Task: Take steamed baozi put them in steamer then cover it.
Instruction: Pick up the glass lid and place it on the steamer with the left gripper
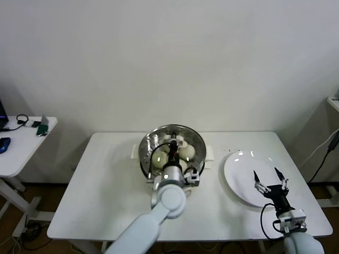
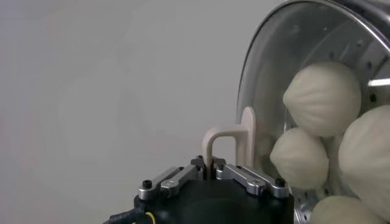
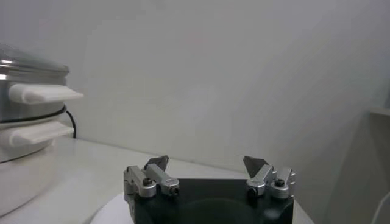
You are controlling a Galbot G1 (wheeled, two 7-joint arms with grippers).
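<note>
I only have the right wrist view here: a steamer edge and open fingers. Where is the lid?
Observer: The cover sits over the steamer; the left gripper is shut on its white handle.
Operator: Any buns left outside?
Observer: None in view; the plate is bare, and the baozi show through the glass.
Operator: And my arm?
Observer: The right gripper hovers open above that plate's near edge.

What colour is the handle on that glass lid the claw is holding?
Cream-white; the lid handle shows best in the left wrist view, pinched in the left claw.
</note>
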